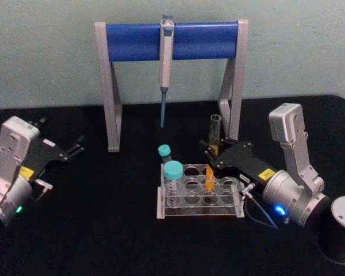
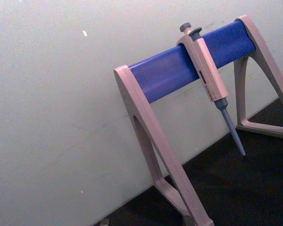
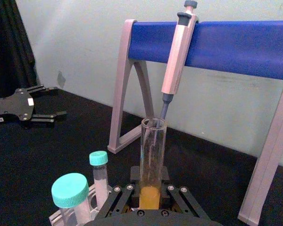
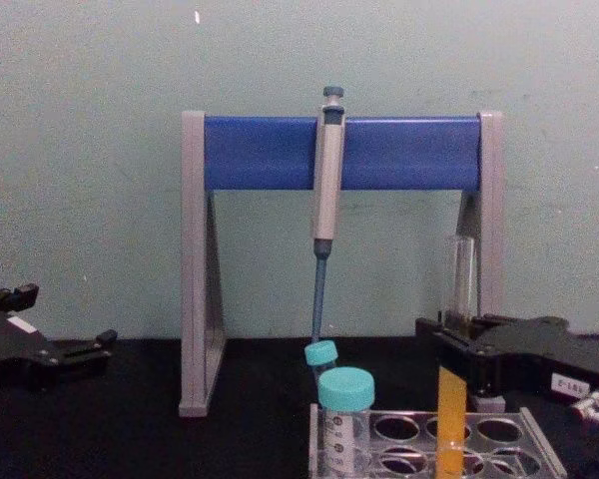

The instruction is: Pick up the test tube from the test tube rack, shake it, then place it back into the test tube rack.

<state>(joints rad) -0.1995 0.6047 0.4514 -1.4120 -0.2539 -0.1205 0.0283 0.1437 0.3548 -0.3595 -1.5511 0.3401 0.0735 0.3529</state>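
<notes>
The test tube [image 1: 213, 150], a tall slim clear glass cylinder with orange-yellow liquid in its lower half, stands upright in a hole of the test tube rack [image 1: 198, 194], a low clear plastic frame with rows of round holes at the counter's [image 1: 103, 230] centre. The right gripper [image 1: 211, 156] reaches in from four o'clock, its black fingers [image 3: 179, 200] closed narrowly on the tube at liquid level; they hide part of the tube's middle. In the chest view the rack's base is cut off. Two teal-capped tubes [image 1: 171, 172] sit at the rack's nine o'clock end. Behind, at twelve o'clock, a pipette [image 1: 165, 69] hangs from a grey-and-blue stand [image 1: 172, 41]. The left gripper [image 1: 75, 146] rests at nine o'clock, fingers apart.
</notes>
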